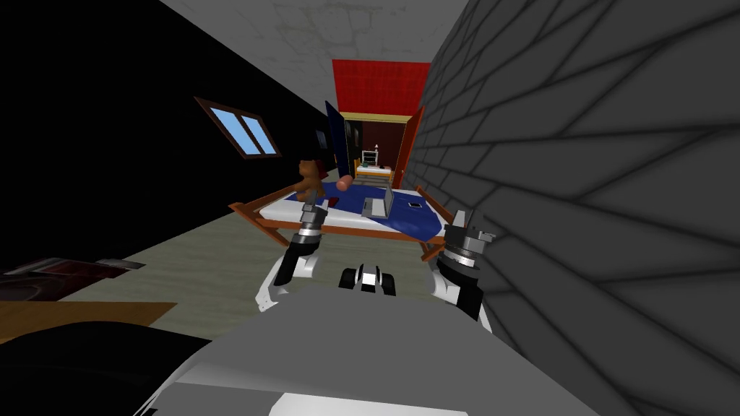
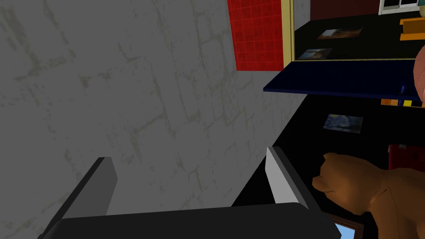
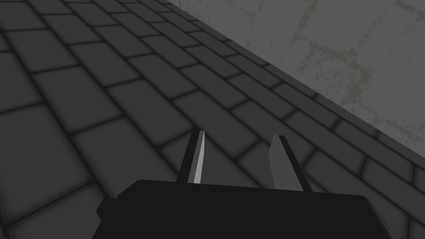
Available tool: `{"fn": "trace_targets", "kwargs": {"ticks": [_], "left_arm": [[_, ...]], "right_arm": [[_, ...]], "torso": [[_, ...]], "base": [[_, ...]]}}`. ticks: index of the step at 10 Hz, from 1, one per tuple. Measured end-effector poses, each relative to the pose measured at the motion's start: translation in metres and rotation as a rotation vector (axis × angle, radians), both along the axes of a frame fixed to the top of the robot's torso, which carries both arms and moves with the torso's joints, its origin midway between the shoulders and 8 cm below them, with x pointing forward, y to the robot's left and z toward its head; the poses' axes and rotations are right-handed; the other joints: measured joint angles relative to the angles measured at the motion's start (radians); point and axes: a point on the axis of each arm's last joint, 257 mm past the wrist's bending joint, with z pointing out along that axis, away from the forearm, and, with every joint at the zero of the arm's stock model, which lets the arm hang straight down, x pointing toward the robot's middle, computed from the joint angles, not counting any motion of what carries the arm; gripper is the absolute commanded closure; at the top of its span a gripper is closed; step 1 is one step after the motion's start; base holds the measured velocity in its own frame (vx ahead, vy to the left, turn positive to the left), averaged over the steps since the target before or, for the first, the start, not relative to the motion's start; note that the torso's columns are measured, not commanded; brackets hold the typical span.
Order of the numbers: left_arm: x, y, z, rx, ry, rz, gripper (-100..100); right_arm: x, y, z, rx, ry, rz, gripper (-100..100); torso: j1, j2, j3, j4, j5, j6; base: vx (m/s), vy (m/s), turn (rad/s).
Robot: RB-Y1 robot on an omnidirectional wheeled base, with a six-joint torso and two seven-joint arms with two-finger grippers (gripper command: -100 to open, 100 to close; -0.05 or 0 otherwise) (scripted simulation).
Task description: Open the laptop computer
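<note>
Head view shows the bed [image 1: 289, 209] beyond both hands, blue-covered in a wooden frame. On it the grey laptop [image 1: 378, 206] lies forward of the left hand [image 1: 315, 210], off toward the right hand [image 1: 462, 219], well apart from both. Its lid seems partly raised, though it is too small to be sure. A teddy bear [image 1: 309, 180] stands just beyond the left hand. The left hand is spread wide and empty. The right hand, by the bed's near corner, shows a narrow gap and holds nothing. I judge the laptop light, stiff and smooth, with a delicate hinge. Take the lid's free edge and lift gently, since the base may slide on the soft bedding.
</note>
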Motion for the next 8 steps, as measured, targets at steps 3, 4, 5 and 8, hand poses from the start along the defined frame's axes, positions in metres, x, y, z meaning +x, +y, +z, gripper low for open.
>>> {"fn": "trace_targets", "kwargs": {"ticks": [3,4,5,8], "left_arm": [[0.010,0.002,-0.009,0.033,0.058,0.017,-100],[0.014,0.003,-0.014,0.040,0.078,0.024,-100],[0.017,0.004,-0.017,0.048,0.097,0.032,-100],[0.024,0.008,-0.027,0.065,0.157,0.058,-100]], "right_arm": [[0.000,0.000,0.000,0.000,0.000,0.000,0],[0.000,0.000,0.000,0.000,0.000,0.000,0],[0.000,0.000,0.000,0.000,0.000,0.000,0],[0.000,0.000,0.000,0.000,0.000,0.000,0]], "torso": [[-0.001,0.002,0.001,0.000,0.000,0.000],[0.000,0.001,0.001,0.000,0.000,0.000],[0.001,0.001,0.001,0.000,0.000,0.000],[0.000,0.002,0.001,0.000,0.000,0.000]], "base": [[0.065,-0.136,-0.007],[0.064,-0.133,-0.007],[0.078,-0.139,-0.012],[0.068,-0.154,-0.006]]}}
